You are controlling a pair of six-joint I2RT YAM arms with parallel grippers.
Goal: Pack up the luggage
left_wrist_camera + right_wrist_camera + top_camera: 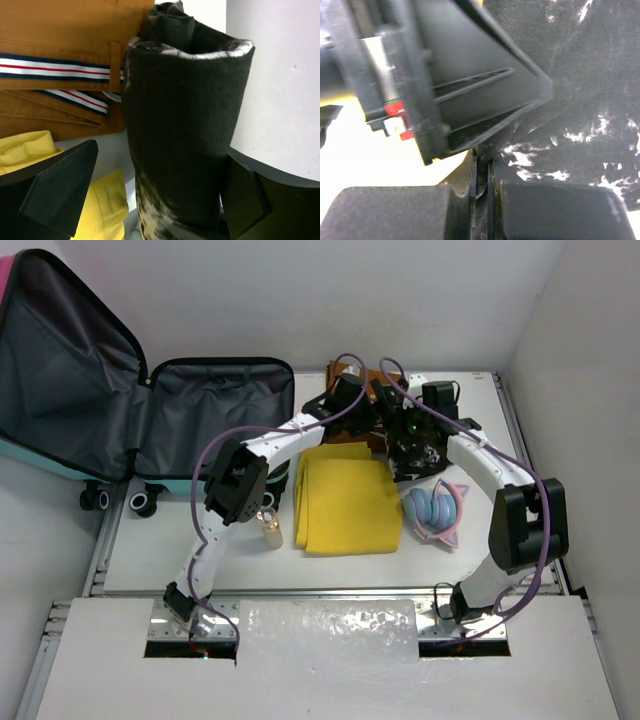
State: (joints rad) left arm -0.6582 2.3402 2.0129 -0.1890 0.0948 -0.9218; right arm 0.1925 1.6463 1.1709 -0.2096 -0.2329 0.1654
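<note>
The luggage [215, 415] lies open at the back left, its dark grey lining showing and its lid [60, 370] raised. A black garment with white marks [420, 455] lies at the back centre. My left gripper [365, 410] is open, and in the left wrist view [162, 150] a rolled part of the black garment [185, 125] stands between its jaws. My right gripper [395, 425] is shut on a fold of the black garment [590, 90], pinched between its pads in the right wrist view [482, 185]. The two grippers are close together.
A folded yellow cloth [348, 498] lies mid-table, also showing in the left wrist view [102, 210]. A brown garment with striped band [60, 30] lies at the back [345, 375]. Blue headphones with pink ears [432, 510] lie at the right. A small bottle [270, 528] stands by the left arm.
</note>
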